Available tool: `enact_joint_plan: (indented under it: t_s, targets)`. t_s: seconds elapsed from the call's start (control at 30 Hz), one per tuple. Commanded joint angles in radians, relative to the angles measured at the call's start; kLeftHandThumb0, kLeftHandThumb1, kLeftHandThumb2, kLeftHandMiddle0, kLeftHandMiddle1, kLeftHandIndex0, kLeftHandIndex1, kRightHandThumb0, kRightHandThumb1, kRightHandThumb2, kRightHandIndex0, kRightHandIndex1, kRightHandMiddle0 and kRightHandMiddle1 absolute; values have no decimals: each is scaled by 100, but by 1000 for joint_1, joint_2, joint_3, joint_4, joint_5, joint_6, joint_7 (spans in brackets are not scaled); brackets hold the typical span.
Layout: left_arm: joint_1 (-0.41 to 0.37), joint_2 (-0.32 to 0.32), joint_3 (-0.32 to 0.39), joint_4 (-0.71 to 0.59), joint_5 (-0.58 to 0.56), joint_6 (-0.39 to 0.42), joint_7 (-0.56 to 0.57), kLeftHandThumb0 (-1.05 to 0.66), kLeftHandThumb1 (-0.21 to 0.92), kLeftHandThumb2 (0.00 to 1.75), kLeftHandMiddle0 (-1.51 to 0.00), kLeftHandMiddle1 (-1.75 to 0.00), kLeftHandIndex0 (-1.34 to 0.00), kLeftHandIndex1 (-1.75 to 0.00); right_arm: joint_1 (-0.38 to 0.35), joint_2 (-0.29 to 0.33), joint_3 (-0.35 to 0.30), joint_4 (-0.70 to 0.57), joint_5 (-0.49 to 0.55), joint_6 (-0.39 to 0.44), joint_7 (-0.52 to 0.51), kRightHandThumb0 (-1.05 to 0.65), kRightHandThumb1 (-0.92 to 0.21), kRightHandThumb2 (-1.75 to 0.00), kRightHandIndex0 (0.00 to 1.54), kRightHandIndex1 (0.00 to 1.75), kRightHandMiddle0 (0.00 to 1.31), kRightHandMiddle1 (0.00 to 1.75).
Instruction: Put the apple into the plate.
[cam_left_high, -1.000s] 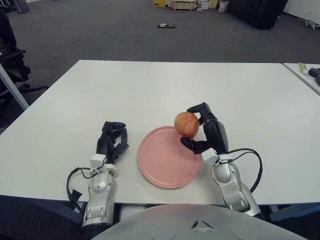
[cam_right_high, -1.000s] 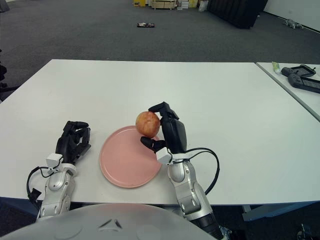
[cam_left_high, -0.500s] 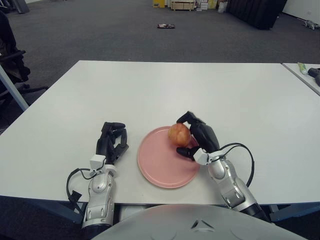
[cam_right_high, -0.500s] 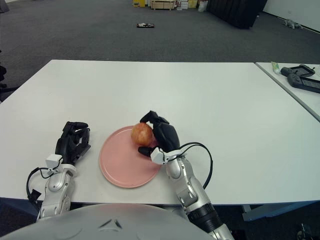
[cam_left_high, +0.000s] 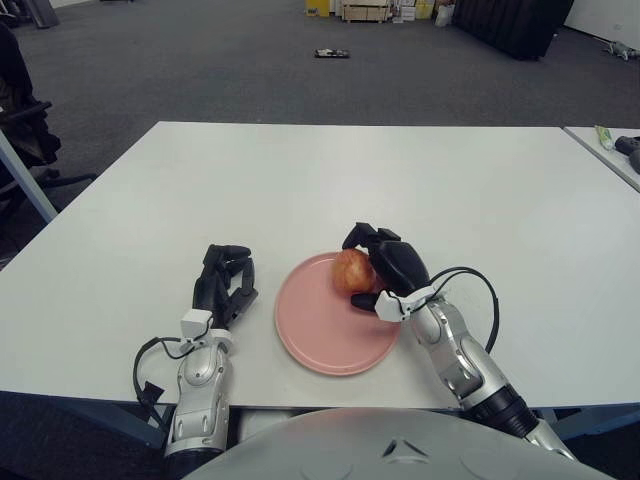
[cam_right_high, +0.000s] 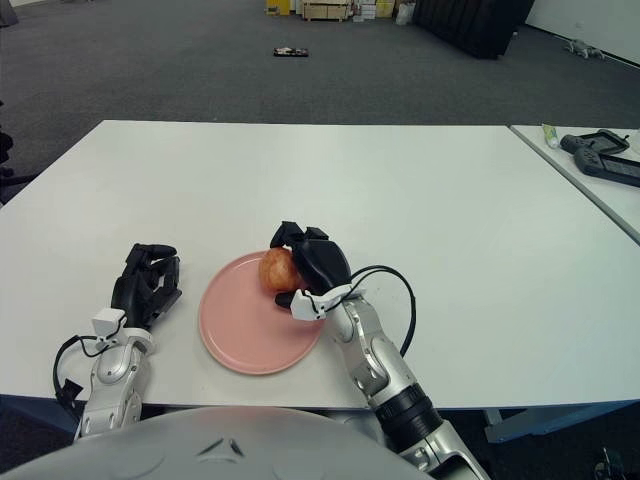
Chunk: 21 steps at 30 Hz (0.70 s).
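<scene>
Left eye view: the right hand (cam_left_high: 385, 268) has its fingers wrapped around the apple (cam_left_high: 351, 270), low over the plate's (cam_left_high: 320, 340) far right part. Release seems all that remains. The left hand (cam_left_high: 224, 283) rests curled left of the plate.

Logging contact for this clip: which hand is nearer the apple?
Right. The right hand is curled around the apple over the pink plate's far right edge. The left hand rests on the table left of the plate, apart from it.
</scene>
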Motion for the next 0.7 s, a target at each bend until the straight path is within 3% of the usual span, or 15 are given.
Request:
enact_joint_plan:
  t_s: [0.0,0.03,0.07,0.1,0.17,0.4,0.47,0.57,0.67]
  targets:
    - [7,-4,1,14,-1,15,5,-36,84,64,-52,-138,-24,-175,26,-35,24,43,-23,42,62,-42,-53,-104,74,175,44,175]
    - [6,-4,1,16,-2,12,4,-36,84,64,-52,-138,-24,-175,23,-40,27,44,-23,41,70,-41,-58,-97,62,175,41,175]
    - [5,-5,2,18,-3,9,4,-36,84,64,-53,-138,-24,-175,21,-43,29,45,-23,40,75,-48,-57,-95,40,168,26,165]
    - [5,-5,2,20,-4,6,3,-36,84,64,-53,-137,-24,-175,18,-50,32,45,-23,37,85,-50,-57,-94,32,166,21,162]
    - [4,-4,2,21,-2,6,4,-36,84,64,-54,-137,-24,-175,13,-61,37,45,-23,32,99,-59,-58,-90,13,130,8,132]
    - [5,1,-1,20,10,9,7,-36,84,65,-55,-136,-24,-175,11,-94,43,18,-25,10,126,-74,-62,-76,1,41,1,68]
    - [6,2,-2,18,15,13,10,-36,84,64,-54,-136,-24,-175,13,-106,45,0,-25,-1,131,-80,-64,-71,0,17,0,38]
    - [8,3,-3,14,19,24,11,-36,85,63,-53,-137,-24,-175,15,-119,46,-14,-21,-17,134,-88,-66,-63,0,6,0,13]
    - [6,3,-2,15,20,28,11,-36,85,62,-53,-138,-24,-175,14,-124,46,-15,-16,-24,136,-94,-69,-52,0,2,0,4]
